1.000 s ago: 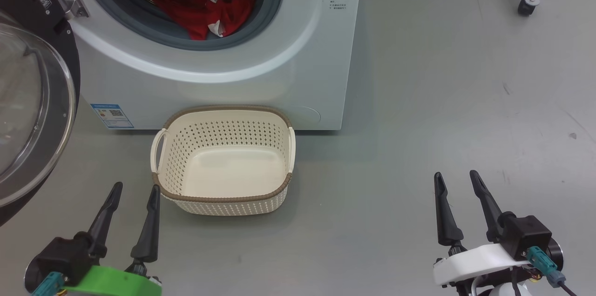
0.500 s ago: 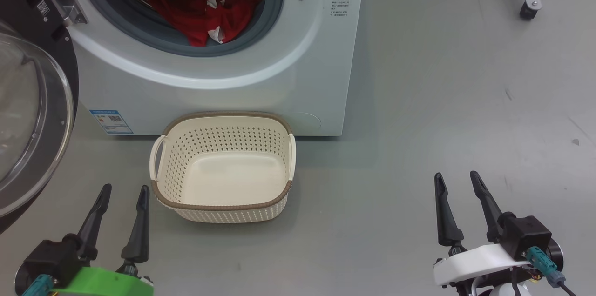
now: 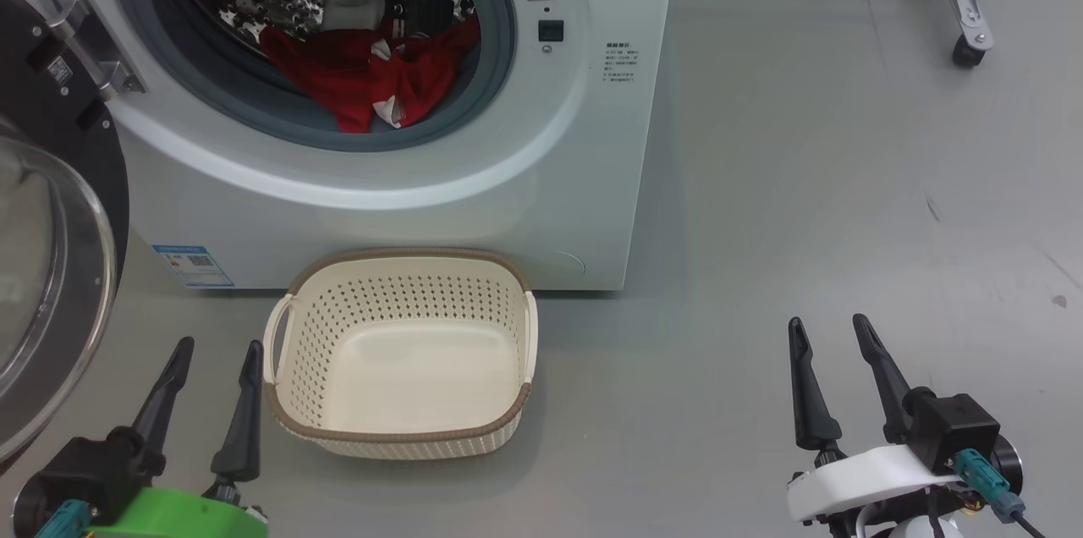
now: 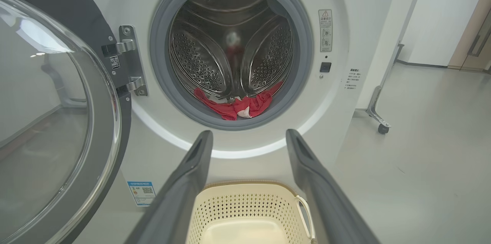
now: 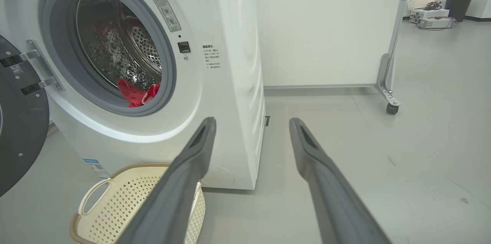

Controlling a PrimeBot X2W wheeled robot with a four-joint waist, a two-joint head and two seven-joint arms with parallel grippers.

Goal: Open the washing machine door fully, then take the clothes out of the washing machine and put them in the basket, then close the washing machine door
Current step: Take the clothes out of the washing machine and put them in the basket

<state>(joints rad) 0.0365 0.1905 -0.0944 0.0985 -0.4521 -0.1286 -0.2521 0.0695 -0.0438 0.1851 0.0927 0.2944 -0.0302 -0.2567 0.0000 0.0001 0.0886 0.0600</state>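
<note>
The white washing machine (image 3: 575, 140) stands with its door (image 3: 51, 284) swung wide to the left, glass bowl bulging outward. Red clothes (image 3: 364, 81) with white trim lie at the front bottom of the steel drum, and in the left wrist view the clothes (image 4: 236, 106) rest on the grey seal's lower lip. The cream basket (image 3: 398, 432) sits empty on the floor before the machine. My left gripper (image 3: 211, 349) is open, low beside the basket's left handle. My right gripper (image 3: 827, 326) is open over bare floor, well right of the basket.
A white panel on a metal castor leg (image 3: 966, 52) stands behind and to the right of the machine. Grey floor (image 3: 846, 183) stretches to the right. Far back in the right wrist view are a black bin (image 5: 458, 6) and boxes.
I have driven forward, so the machine and basket sit lower in the picture and more of the drum shows. The left gripper has drawn down and left a little. The right gripper has moved forward with me.
</note>
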